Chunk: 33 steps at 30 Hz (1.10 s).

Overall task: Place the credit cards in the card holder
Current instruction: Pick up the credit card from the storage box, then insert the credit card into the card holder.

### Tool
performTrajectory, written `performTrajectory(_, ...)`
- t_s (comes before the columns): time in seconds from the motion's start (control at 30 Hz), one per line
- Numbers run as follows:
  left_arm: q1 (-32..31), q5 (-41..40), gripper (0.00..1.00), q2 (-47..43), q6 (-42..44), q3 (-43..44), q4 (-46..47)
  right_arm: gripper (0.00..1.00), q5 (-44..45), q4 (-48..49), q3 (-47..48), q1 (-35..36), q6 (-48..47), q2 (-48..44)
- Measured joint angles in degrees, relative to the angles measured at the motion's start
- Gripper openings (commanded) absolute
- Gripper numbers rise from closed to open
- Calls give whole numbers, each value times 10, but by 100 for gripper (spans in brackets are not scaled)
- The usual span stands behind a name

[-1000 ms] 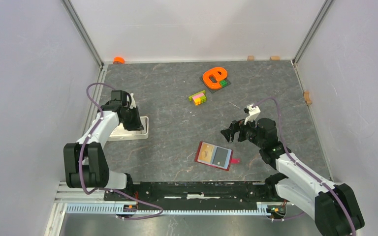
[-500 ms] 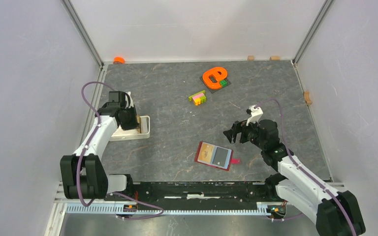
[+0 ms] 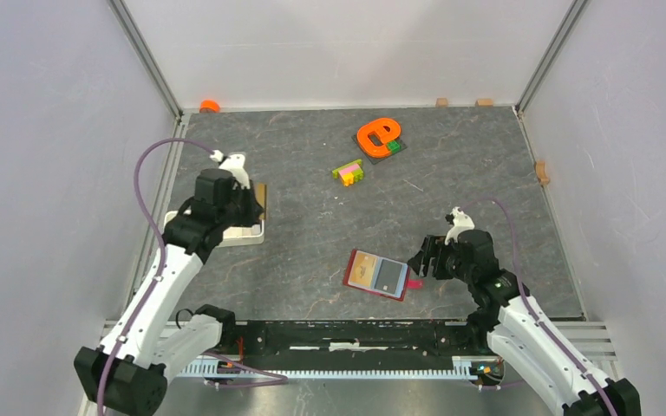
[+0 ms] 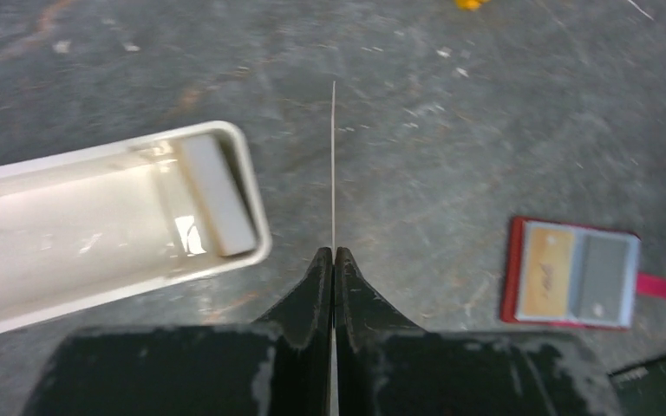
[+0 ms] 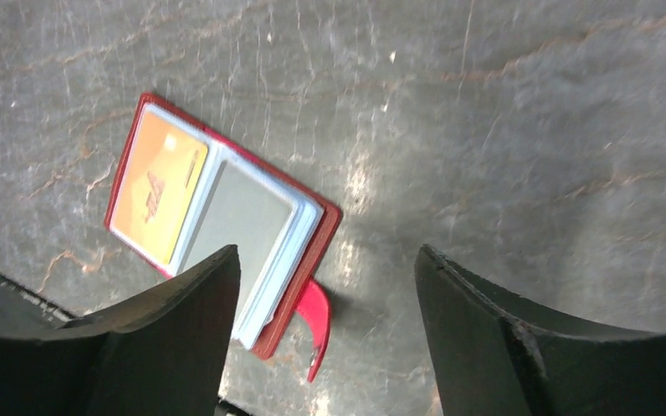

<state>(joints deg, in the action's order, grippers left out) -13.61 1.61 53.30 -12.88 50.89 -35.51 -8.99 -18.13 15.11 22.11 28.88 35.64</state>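
The dark red card holder (image 3: 377,275) lies open on the table near the front. It shows a tan-orange card (image 5: 158,196) in its left pocket and a grey-blue pocket stack (image 5: 247,234) on its right half. The holder also shows in the left wrist view (image 4: 572,272). My left gripper (image 3: 250,206) is shut on a thin card (image 4: 334,165), seen edge-on, held above the table beside the white tray (image 3: 247,236). The card looks tan in the top view (image 3: 261,198). My right gripper (image 5: 325,260) is open, just above the holder's right edge and red snap tab (image 5: 316,314).
The white tray (image 4: 256,217) sits at the left with a white block inside. An orange e-shaped toy (image 3: 377,136) and a stack of coloured bricks (image 3: 348,172) lie at the back. Small wooden blocks (image 3: 542,172) sit along the back and right walls.
My left gripper has risen out of the tray with the card and swung right. My right gripper has moved nearer and down to the holder's tab side.
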Motion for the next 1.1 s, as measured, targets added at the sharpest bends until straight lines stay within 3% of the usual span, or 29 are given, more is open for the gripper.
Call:
performTrajectory(0.37,-196,79,2,-9,-158,-94,103,64,-31,-56,-36,17,59,-23)
performTrajectory(0.53,-274,90,2,4,-223,-145,170,54,-42,-61,-39,39,80,-26)
performTrajectory(0.7,-309,93,2,26,-266,-178,229,36,-43,-55,-49,61,100,-25)
performTrajectory(0.87,-325,96,2,33,-310,-210,296,0,-28,-41,-51,68,102,0)
performTrajectory(1.1,-330,110,2,40,-379,-264,390,0,-32,89,-52,71,97,108)
